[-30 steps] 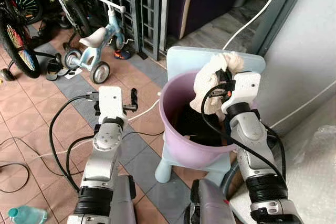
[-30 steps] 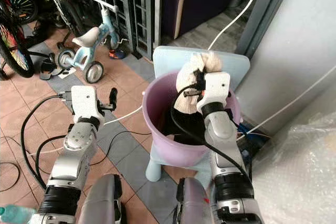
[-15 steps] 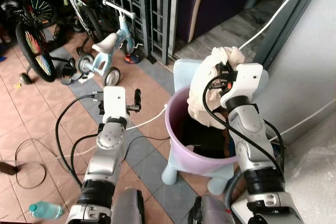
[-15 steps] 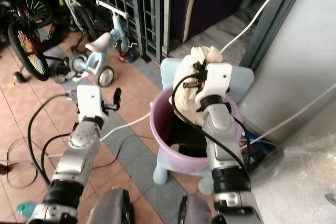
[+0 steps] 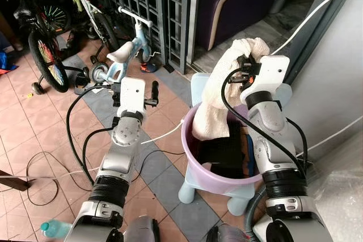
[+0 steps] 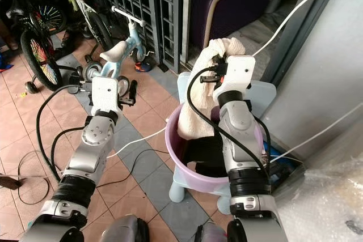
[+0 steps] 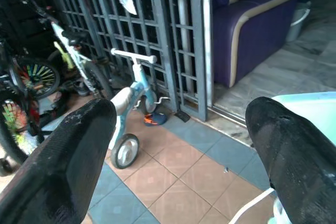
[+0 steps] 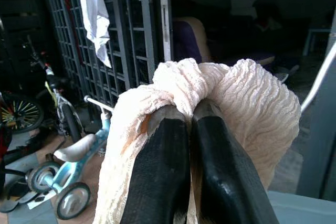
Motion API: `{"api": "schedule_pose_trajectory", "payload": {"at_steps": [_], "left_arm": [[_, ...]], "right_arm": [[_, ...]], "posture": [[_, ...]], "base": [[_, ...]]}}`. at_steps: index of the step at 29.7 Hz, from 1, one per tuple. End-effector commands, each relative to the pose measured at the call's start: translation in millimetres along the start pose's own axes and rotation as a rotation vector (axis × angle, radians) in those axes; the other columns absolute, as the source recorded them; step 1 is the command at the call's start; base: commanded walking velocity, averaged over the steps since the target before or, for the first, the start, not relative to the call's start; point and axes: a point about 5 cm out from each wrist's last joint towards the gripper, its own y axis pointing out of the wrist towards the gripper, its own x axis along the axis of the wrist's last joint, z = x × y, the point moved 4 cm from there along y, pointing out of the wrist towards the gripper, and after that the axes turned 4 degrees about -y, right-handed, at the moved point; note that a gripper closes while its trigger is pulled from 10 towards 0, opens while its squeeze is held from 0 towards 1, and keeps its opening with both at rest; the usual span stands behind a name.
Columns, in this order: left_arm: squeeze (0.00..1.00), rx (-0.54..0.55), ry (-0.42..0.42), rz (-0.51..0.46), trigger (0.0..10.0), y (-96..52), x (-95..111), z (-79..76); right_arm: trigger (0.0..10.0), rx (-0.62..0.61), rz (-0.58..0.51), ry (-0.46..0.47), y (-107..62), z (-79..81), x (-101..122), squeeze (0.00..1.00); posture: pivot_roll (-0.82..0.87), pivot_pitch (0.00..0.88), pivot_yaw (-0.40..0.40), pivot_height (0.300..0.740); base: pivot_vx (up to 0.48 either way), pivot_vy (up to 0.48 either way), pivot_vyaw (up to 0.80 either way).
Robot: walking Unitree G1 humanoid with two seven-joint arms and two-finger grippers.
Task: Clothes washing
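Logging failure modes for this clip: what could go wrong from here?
The right gripper pinches only a bunched fold of the cream cloth, so it might slip out. The cloth's tail hangs over the bucket rim and could drag it on the small stool. Cables on the floor could snag a step.

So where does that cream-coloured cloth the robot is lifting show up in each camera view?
Left eye view: the cream cloth hangs right of centre, its lower end inside the purple bucket.
Right eye view: at centre, draped from the right gripper down to the bucket.
Left wrist view: not in it.
Right wrist view: bunched around the shut jaws, in the middle.
Shared landmark: the light blue balance bike, seen in all four views.
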Motion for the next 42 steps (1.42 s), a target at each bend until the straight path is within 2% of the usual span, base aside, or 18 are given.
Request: {"api": "schedule_pose_trajectory", "payload": {"at_steps": [1, 5, 11, 18, 27, 31, 33, 35, 42], "left_arm": [[0.00, 0.002, 0.008, 0.001, 10.0, -2.5, -2.9, -0.6], [0.00, 0.010, 0.005, 0.001, 10.0, -5.7, -3.4, 1.3], [0.00, 0.026, -0.005, 0.023, 10.0, -16.9, -10.5, 5.6], [0.00, 0.039, 0.000, 0.043, 10.0, -22.7, -15.1, 10.7], [0.00, 0.047, 0.001, 0.048, 10.0, -24.4, -14.8, 12.8], [0.00, 0.041, 0.002, 0.048, 10.0, -25.6, -14.9, 12.2], [0.00, 0.040, -0.003, 0.046, 10.0, -25.8, -14.6, 12.3], [0.00, 0.027, -0.018, 0.029, 10.0, -26.8, -11.3, 12.1], [0.00, 0.009, -0.058, 0.011, 10.0, -26.6, -6.1, 10.0]], "right_arm": [[10.0, -0.007, -0.001, -0.014, -1.8, -2.1, 0.7, 0.00], [10.0, 0.003, -0.001, -0.012, -5.6, 0.1, 0.8, 0.00], [10.0, 0.038, 0.024, -0.019, -14.5, 9.5, -6.2, 0.00], [10.0, 0.067, 0.017, -0.039, -12.7, 14.7, -1.8, 0.00], [10.0, 0.054, -0.005, -0.089, -8.3, 8.7, 5.6, 0.00], [10.0, 0.036, -0.051, -0.160, -8.7, 7.0, 14.1, 0.00], [10.0, 0.036, -0.057, -0.167, -8.7, 7.3, 15.3, 0.00], [10.0, 0.019, -0.080, -0.223, -9.0, 5.2, 19.4, 0.00], [10.0, -0.015, -0.076, -0.252, -7.4, -1.0, 19.5, 0.00]], "posture": [[-0.01, 0.000, 0.008, 0.740], [-0.01, 0.000, 0.001, 0.740], [0.01, 0.000, -0.021, 0.740], [0.01, 0.000, -0.030, 0.740], [0.01, 0.000, -0.028, 0.740], [0.01, 0.000, -0.026, 0.740], [0.01, 0.000, -0.026, 0.740], [0.00, 0.000, -0.026, 0.740], [0.00, 0.000, -0.029, 0.740]], "base": [[0.000, 0.000, -0.80], [-0.068, 0.000, -0.80], [-0.332, 0.000, 0.00], [-0.341, 0.000, 0.00], [-0.313, 0.000, 0.00], [0.000, 0.000, -0.80], [0.000, 0.000, -0.80], [0.000, 0.000, -0.80], [0.000, 0.000, -0.80]]}}
